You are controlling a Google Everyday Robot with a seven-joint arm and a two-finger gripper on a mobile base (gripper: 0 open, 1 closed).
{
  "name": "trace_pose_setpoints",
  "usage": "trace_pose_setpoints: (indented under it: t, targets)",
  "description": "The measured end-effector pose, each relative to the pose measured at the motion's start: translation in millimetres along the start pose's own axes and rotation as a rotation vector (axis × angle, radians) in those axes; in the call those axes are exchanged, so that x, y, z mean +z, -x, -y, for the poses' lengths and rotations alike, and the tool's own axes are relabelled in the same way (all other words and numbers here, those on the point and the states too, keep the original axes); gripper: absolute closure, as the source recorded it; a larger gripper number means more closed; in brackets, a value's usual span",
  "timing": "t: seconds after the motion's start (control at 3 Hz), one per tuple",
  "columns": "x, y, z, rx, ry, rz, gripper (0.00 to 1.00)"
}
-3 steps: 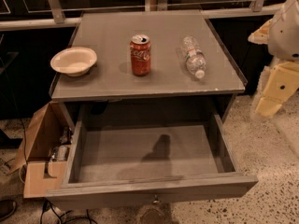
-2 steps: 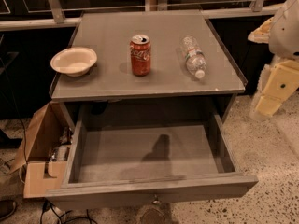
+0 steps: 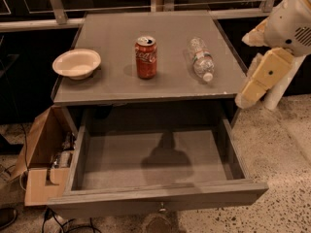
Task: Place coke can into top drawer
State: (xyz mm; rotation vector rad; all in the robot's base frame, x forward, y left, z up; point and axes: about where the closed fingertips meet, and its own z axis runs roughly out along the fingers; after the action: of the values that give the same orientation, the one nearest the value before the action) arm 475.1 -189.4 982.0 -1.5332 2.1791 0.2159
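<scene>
1 coke can [image 3: 146, 58], 1 water btl [image 3: 200, 58], 1 bowl [image 3: 76, 63], 1 top drawer [image 3: 155, 199], 1 box [image 3: 41, 152], 1 gripper [image 3: 257, 79] at rt.

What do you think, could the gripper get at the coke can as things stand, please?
Probably yes. The coke can stands upright in the open on the tabletop. The gripper hangs beside its right edge; the water bottle lies between them, so coming from above looks safer.

light: dim and warm, we judge it comes from above | shadows: a dark blot inside the drawer [image 3: 107, 164], short soft ones beside the can [image 3: 146, 57] and the bowl [image 3: 76, 63] | gripper [image 3: 262, 76]: at the right edge beside the table [image 3: 116, 28], the brightest thing we see | background: almost black
</scene>
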Motion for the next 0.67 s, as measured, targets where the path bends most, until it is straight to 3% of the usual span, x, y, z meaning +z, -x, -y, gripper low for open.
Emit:
trace_pose_setpoints:
  t: [0.33,0.67]
  targets:
    - [9.7,12.1,3.5,0.008,0.045,0.036,0.00]
    - [10.5,13.1,3.8,0.008,0.048,0.039,0.00]
